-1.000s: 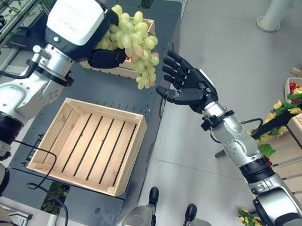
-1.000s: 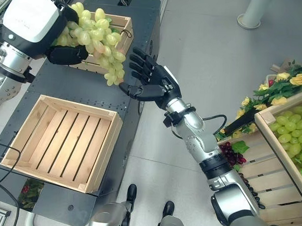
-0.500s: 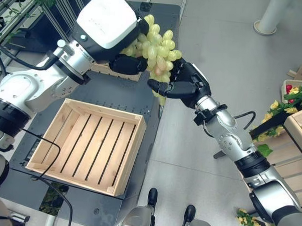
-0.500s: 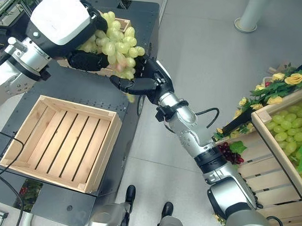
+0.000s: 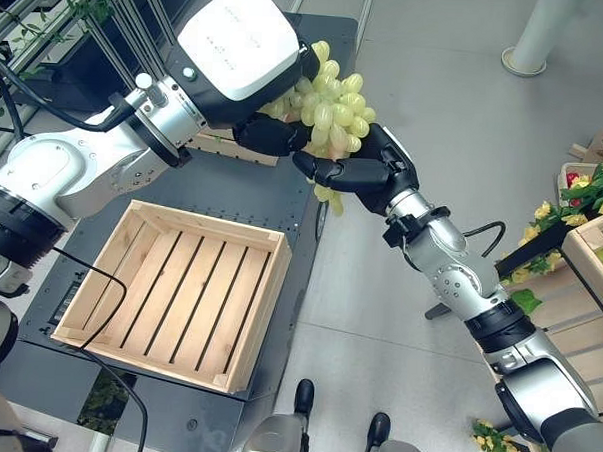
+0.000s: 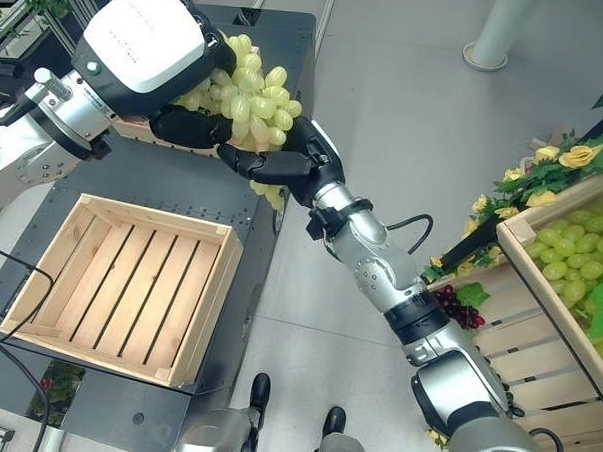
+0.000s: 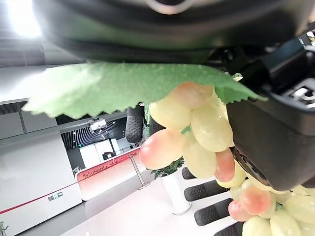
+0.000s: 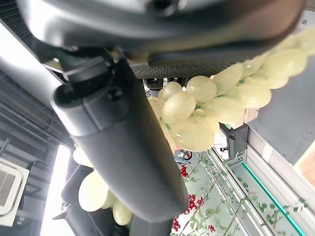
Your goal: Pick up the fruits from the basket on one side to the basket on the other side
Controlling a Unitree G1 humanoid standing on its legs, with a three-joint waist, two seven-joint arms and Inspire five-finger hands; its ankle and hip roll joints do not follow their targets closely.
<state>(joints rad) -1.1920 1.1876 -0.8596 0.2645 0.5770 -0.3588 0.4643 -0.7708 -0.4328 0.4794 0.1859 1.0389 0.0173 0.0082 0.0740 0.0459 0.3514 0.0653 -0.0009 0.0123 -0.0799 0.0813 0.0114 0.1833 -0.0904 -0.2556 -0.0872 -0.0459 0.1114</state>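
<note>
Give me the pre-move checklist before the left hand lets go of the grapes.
1. Left hand curled on the grape bunch: ok.
2. Right hand under the bunch, thumb and fingers closed round it: not ok, still open.
3. Right hand carries the full weight alone: cannot tell.
4. Bunch held in the air, touching neither table nor crate: ok.
5. Grapes hanging loose below the right hand: not ok, a few dangle.
6. Grape crate on the right has room: not ok, it is full.

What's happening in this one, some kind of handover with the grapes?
It looks that way. The left hand holds a bunch of green grapes in the air beyond the empty wooden crate on the dark table. The right hand has come in from the other side and is now open under the bunch, though how the weight is shared I can't tell. A crate of green grapes sits at the robot's right.
</note>
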